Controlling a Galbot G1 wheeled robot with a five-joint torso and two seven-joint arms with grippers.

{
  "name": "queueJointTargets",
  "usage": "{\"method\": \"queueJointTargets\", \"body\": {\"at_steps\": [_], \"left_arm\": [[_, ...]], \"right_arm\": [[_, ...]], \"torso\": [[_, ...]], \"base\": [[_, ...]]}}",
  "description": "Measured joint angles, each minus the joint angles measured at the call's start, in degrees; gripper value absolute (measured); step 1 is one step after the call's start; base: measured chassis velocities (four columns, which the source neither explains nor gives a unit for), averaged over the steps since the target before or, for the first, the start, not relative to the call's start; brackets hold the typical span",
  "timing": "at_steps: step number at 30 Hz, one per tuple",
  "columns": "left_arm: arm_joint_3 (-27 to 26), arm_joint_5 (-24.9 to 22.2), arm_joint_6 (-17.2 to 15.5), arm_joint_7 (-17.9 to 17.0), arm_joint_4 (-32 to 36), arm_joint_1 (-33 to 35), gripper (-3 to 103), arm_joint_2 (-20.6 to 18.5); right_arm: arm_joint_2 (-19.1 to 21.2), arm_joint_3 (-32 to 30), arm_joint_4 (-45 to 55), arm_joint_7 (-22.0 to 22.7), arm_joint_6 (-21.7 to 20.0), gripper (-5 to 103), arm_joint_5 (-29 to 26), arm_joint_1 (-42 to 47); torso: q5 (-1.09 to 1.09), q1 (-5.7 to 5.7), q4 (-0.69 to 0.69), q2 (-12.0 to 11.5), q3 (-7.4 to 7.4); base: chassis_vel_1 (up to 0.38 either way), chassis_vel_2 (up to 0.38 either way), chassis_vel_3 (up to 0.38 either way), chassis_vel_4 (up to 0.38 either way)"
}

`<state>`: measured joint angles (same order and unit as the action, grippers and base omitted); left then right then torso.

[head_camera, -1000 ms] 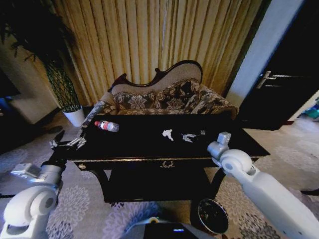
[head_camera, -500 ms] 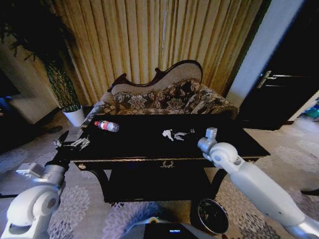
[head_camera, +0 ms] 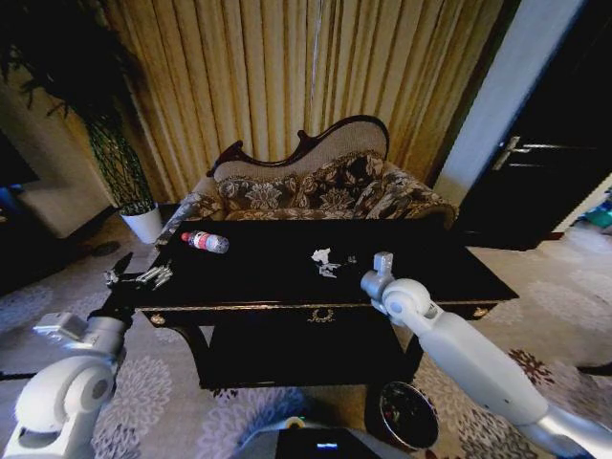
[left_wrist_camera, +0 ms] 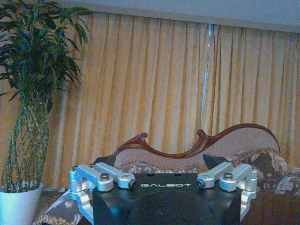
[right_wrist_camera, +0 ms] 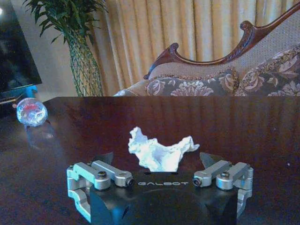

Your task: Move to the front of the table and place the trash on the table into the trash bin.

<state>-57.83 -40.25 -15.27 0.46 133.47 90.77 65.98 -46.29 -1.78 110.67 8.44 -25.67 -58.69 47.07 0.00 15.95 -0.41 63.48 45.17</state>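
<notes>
The right gripper, fingers spread, faces a white crumpled scrap on the dark tabletop. Closing off-centre could nudge the light scrap away. The left gripper, fingers spread, waits by the tabletop's left end.

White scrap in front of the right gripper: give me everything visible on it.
The white scrap is a crumpled, tissue-like piece with ragged edges and raised peaks. It lies alone on the dark glossy table, near the middle of the top in the head view. The right gripper is open just short of it, fingers on either side, not touching as far as shows. The bottle lies well apart.
</notes>
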Motion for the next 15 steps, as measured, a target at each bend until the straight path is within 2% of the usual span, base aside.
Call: {"method": "queueJointTargets", "body": {"at_steps": [7, 9, 12, 13, 15], "left_arm": [[0.2, 0.0, 0.0, 0.0, 0.0, -0.2, 100, 0.1], [0.1, 0.0, 0.0, 0.0, 0.0, -0.2, 100, 0.1], [-0.1, -0.1, 0.1, 0.1, 0.0, -0.1, 100, 0.2], [-0.1, -0.1, 0.1, 0.1, 0.0, -0.1, 100, 0.2], [-0.2, -0.1, 0.3, 0.1, -0.2, -0.1, 100, 0.2]], "right_arm": [[-0.3, 0.8, 0.0, 0.0, 0.2, 100, 0.4, -0.6], [-0.3, 1.0, -0.1, 0.0, 0.2, 103, 0.5, -0.7], [-0.4, 2.0, -0.4, 0.0, 0.8, 89, 1.4, -0.8], [-0.4, 2.0, -0.4, 0.0, 0.8, 89, 1.4, -0.8], [-0.4, 2.2, -0.5, 0.0, 1.6, 78, 1.8, -0.9]], "torso": [[-0.01, 0.0, 0.0, 0.0, 0.0], [0.0, 0.0, 0.0, 0.0, 0.0], [-0.01, 0.0, 0.0, 0.0, 0.0], [-0.01, 0.0, 0.0, 0.0, 0.0], [0.0, 0.0, 0.0, 0.0, 0.0]], "base": [[0.0, 0.0, 0.0, 0.0], [0.0, 0.0, 0.0, 0.0], [0.0, 0.0, 0.0, 0.0], [0.0, 0.0, 0.0, 0.0], [0.0, 0.0, 0.0, 0.0]]}}
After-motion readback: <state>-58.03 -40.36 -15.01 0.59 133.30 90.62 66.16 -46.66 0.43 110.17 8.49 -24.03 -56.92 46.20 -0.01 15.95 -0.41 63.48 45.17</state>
